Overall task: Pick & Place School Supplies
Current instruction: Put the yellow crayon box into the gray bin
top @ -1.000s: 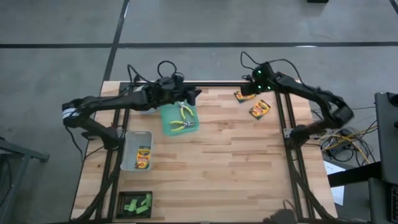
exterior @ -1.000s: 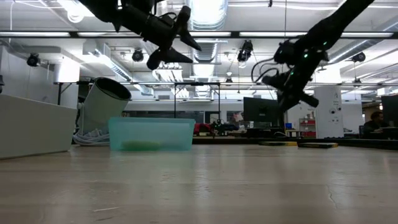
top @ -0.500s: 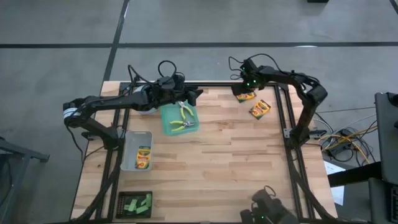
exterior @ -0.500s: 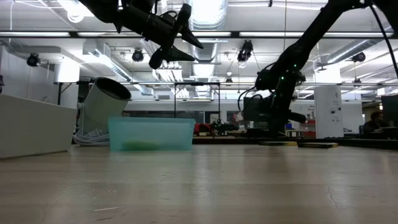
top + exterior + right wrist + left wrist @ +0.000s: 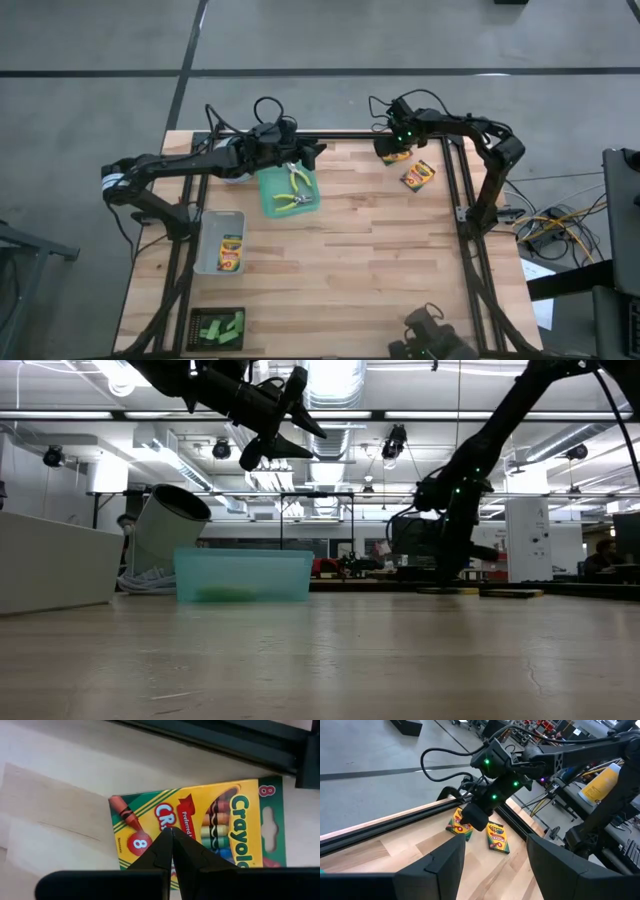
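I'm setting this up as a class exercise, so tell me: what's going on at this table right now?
The right pincer, fingers shut, points down over a yellow-and-green cardboard crayon box at the table's far edge; a second box lies beside it. The left pincer hangs open above the teal plastic tray holding two yellow-handled pliers. Two more crayon boxes sit in the grey bin.

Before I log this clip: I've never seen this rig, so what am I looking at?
Two dark robot arms work at a wooden table. One camera looks straight down, one sits at table height, and one rides on each wrist. The right hand, shut and holding nothing, points down over a crayon box at the far edge; a second box lies beside it. The left hand hovers open above a teal tray holding two pliers. A grey bin holds two more boxes; green blocks lie nearby.
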{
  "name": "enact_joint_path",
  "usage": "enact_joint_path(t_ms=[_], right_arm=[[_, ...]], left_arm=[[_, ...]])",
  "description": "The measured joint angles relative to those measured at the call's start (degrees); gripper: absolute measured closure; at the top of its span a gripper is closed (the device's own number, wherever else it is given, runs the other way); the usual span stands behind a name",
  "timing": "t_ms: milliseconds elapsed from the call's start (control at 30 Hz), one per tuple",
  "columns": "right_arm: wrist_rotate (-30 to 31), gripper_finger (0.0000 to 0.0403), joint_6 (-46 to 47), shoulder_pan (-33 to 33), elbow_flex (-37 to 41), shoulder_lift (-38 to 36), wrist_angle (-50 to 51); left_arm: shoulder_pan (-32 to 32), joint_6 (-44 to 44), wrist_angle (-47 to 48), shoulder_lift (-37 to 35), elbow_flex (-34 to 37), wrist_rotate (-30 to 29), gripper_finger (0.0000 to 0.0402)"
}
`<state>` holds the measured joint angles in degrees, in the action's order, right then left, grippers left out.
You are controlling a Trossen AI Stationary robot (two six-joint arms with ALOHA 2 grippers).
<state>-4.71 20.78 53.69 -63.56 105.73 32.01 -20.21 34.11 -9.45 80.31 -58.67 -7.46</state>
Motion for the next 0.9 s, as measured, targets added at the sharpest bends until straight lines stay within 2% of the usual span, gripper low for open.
enact_joint_path(t_ms=[100,300,400,600,900], right_arm=[[-1.0,0.0394,0.0,-0.1,1.4,-0.2,-0.3],[-9.0,0.0394,-2.2,-2.2,2.9,-0.6,0.7],[-9.5,0.0394,-2.4,-4.6,3.3,-1.5,0.7],[-9.5,0.0394,-1.4,-11.8,4.3,-2.5,1.0],[-9.4,0.0394,2.6,-26.7,7.6,-2.7,-0.9]], left_arm=[[0.0,0.1,0.0,0.0,0.0,0.0,0.0184],[0.0,0.3,0.0,0.0,0.0,0.0,0.0185],[0.0,0.4,0.0,0.0,0.0,0.0,0.0186],[0.0,0.4,0.1,0.0,0.0,0.0,0.0186],[0.1,0.6,0.2,0.0,0.0,0.1,0.0186]])
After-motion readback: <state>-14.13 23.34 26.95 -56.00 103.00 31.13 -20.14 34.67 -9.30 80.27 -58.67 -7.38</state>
